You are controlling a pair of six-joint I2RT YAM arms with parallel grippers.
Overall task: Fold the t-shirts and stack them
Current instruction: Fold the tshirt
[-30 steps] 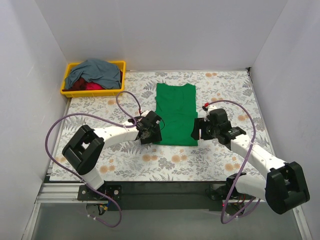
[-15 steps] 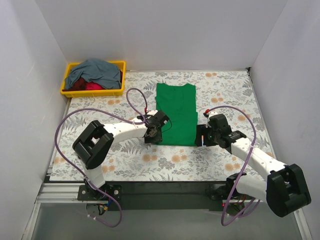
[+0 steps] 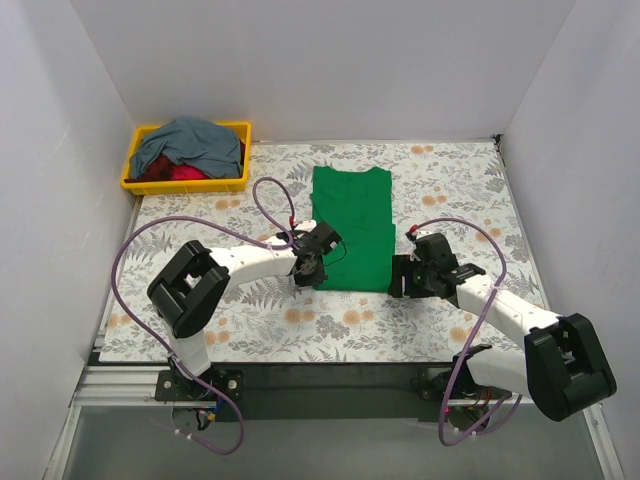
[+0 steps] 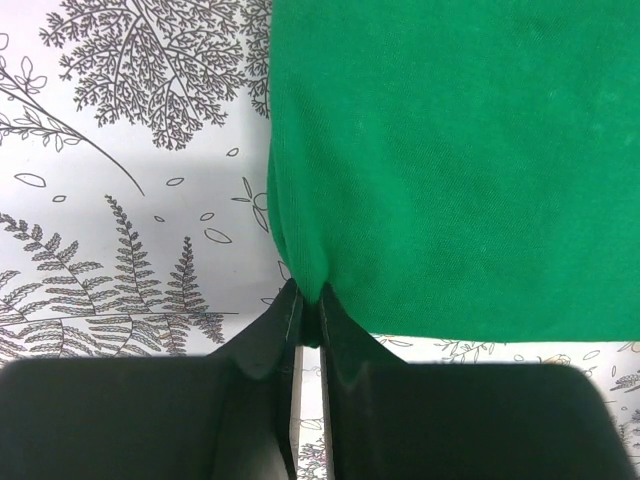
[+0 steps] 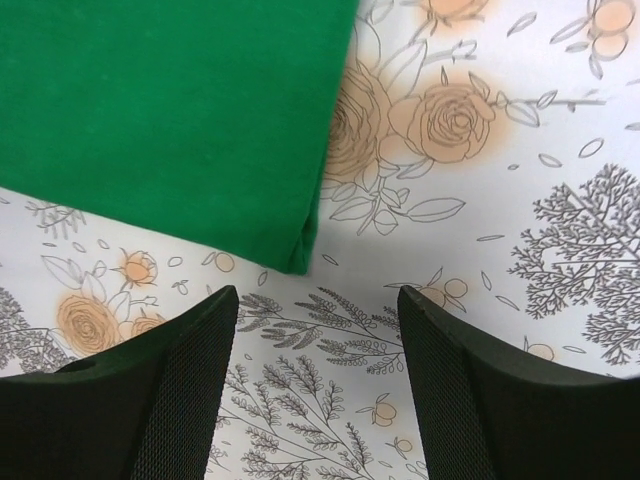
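Since the green shirt (image 3: 350, 228) on the counter (image 3: 450, 180) seemingly needs its near edge lifted, the left pincer (image 4: 305, 305) pinches the near left corner while the right pincer (image 5: 315, 300) hangs spread beside the near right one.

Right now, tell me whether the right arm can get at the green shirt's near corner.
Probably yes: the right tool is open, and the corner of the green shirt lies just ahead, with only bare tablecloth between.
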